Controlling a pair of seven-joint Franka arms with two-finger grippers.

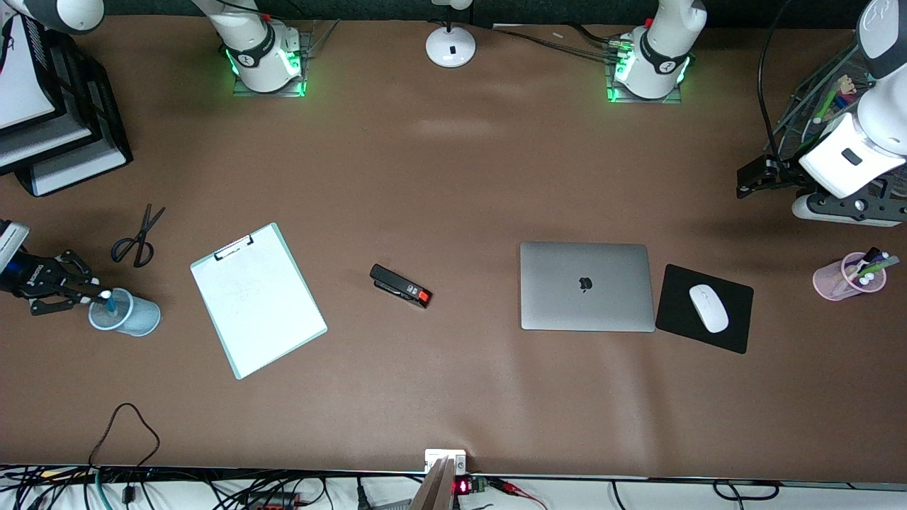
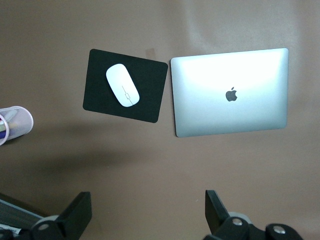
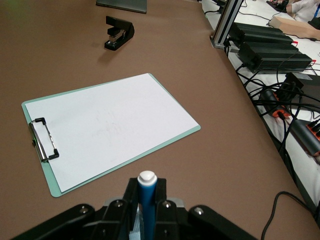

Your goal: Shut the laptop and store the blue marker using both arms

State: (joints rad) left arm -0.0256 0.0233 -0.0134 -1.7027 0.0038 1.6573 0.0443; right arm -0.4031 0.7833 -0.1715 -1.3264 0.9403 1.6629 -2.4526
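The laptop [image 1: 587,285] lies shut on the brown table, its silver lid with the dark apple logo facing up. It also shows in the left wrist view [image 2: 230,92]. My right gripper [image 1: 99,296] is at the right arm's end of the table, shut on the blue marker [image 1: 110,302], white end up, over the mouth of a pale blue cup [image 1: 142,320]. In the right wrist view the marker [image 3: 147,200] stands between the fingers of the right gripper [image 3: 147,187]. My left gripper [image 1: 744,180] is open and empty, raised at the left arm's end; its fingers [image 2: 77,215] stand wide apart.
A black mouse pad [image 1: 673,315] with a white mouse [image 1: 708,307] lies beside the laptop, and a pink cup of pens [image 1: 847,278] stands toward the left arm's end. A stapler [image 1: 400,285], a clipboard [image 1: 258,297], scissors [image 1: 138,237] and stacked trays [image 1: 57,142] are there too.
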